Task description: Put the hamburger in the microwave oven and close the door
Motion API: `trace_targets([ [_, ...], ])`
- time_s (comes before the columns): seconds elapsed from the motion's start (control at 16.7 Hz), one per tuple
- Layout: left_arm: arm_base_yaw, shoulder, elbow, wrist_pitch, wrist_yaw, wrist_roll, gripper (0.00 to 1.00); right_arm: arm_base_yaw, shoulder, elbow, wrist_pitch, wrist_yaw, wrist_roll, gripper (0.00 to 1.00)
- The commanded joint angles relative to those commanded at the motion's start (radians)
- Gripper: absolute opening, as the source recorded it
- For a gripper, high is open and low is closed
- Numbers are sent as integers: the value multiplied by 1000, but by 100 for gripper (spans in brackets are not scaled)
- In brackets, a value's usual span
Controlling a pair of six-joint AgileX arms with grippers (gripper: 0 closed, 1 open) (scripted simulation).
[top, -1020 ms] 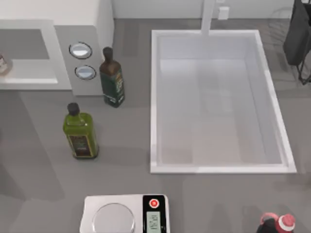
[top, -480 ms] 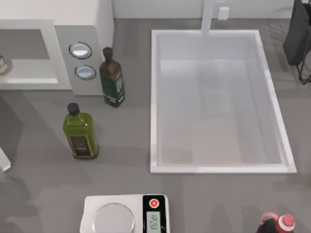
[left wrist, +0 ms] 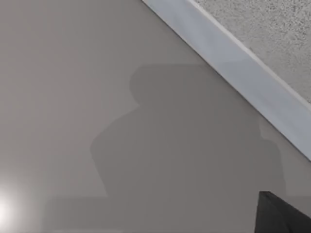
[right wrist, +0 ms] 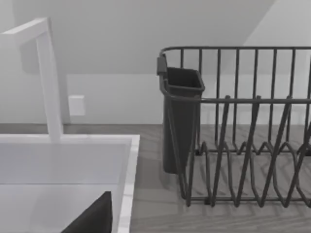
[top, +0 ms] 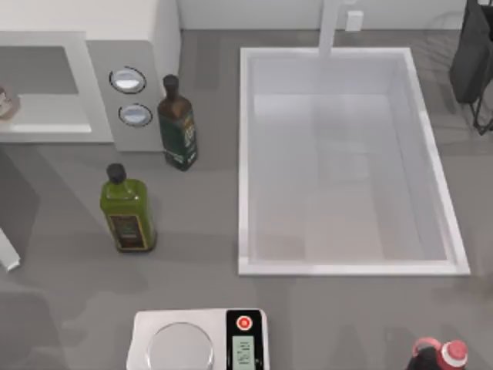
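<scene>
The hamburger (top: 6, 101) sits inside the microwave oven (top: 139, 46), left of its knobs, so loading appears done. The door (top: 8, 254) stands open in front of the oven, awaiting closure; finger state of both grippers cannot be told.

1. The large white box-shaped microwave oven (top: 131, 46) looks like smooth matt plastic, with two shiny silver metal knobs (top: 128, 79).
2. The grey bench (top: 192, 231) is smooth and matt.
3. The dark wire dish rack (right wrist: 243, 126) looks like coated metal.
4. The green glass bottle (top: 127, 208) is glossy.
</scene>
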Motion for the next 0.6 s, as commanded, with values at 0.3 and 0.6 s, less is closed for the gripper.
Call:
trace_targets([
  [0.3,-150,-76,-46,8,-122,-131,0,0,0,0,0,0,0,100],
  [0.6,-427,-154,-93,17,-278,-322,0,0,0,0,0,0,0,100],
])
